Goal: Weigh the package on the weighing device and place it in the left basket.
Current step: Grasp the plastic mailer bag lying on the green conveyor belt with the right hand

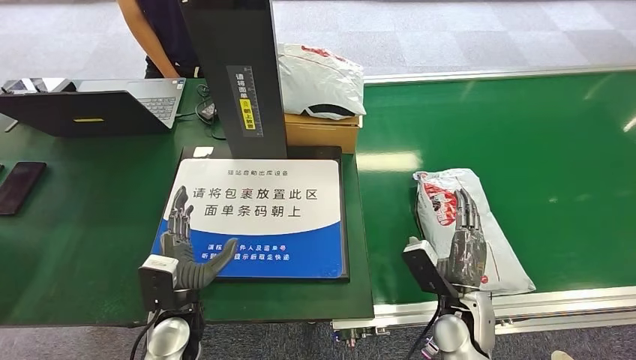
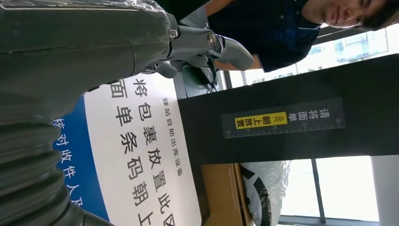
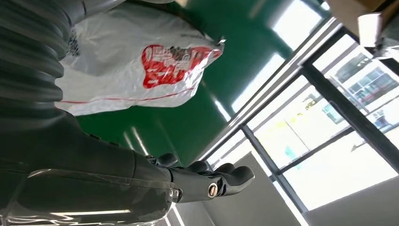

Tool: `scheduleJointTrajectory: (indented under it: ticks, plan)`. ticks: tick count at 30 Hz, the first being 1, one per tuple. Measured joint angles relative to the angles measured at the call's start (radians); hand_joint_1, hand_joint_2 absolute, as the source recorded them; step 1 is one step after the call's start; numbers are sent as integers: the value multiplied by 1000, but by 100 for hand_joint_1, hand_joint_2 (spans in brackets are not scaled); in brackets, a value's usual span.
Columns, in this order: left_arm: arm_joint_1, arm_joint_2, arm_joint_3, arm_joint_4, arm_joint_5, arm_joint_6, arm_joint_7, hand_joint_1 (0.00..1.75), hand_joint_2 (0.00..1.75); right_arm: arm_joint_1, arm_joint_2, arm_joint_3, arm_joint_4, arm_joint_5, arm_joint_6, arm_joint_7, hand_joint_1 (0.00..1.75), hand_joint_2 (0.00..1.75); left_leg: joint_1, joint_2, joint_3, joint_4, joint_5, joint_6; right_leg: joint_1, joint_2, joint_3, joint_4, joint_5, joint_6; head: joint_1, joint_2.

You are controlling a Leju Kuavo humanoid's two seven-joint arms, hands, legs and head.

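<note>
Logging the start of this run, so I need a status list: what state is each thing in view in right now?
Package: flat on the green belt, not held.
Weighing pad: bare, no package on it.
Left hand: open, over the pad.
Right hand: open, over the package.
Laptop: lid open.
Phone: screen dark.

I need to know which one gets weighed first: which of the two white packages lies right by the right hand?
The white package on the green belt, under the right hand. The other white package sits far back on the cardboard box behind the scale.
</note>
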Motion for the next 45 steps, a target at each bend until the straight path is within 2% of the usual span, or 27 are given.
scheduleJointTrajectory:
  ticks: [5, 13, 21, 33, 45]
  plan:
    - [-4, -2, 0, 0, -1, -3, 1, 0, 175, -6, -1, -36, 21, 67, 4, 57, 0, 175, 0, 0, 0, 0, 0, 0, 1, 0, 0, 0, 0, 0, 0, 0]
    - [-13, -2, 0, 2, -5, -4, 10, 0, 175, -37, -1, -90, 49, 120, 46, 102, 0, 175, 0, 0, 0, 0, 0, 0, 0, 0, 0, 0, 0, 0, 0, 0]
    - [-10, -3, 0, 2, -17, -3, 26, 0, 175, -81, -12, -153, 143, 222, 46, 184, 0, 175, 0, 0, 0, 0, 0, 0, 0, 0, 0, 0, 0, 0, 0, 0]
    - [-10, -4, 0, -1, -36, -23, 37, 0, 175, -108, -15, -210, 256, 248, 58, 231, 0, 175, 0, 0, 0, 0, 0, 0, 0, 0, 0, 0, 0, 0, 0, 0]
    - [-12, -5, 0, -1, -49, -37, 37, 0, 175, -178, -20, -257, 405, 299, 118, 286, 0, 175, 0, 0, 0, 0, 0, 0, 0, 0, 0, 0, 0, 0, 0, 0]
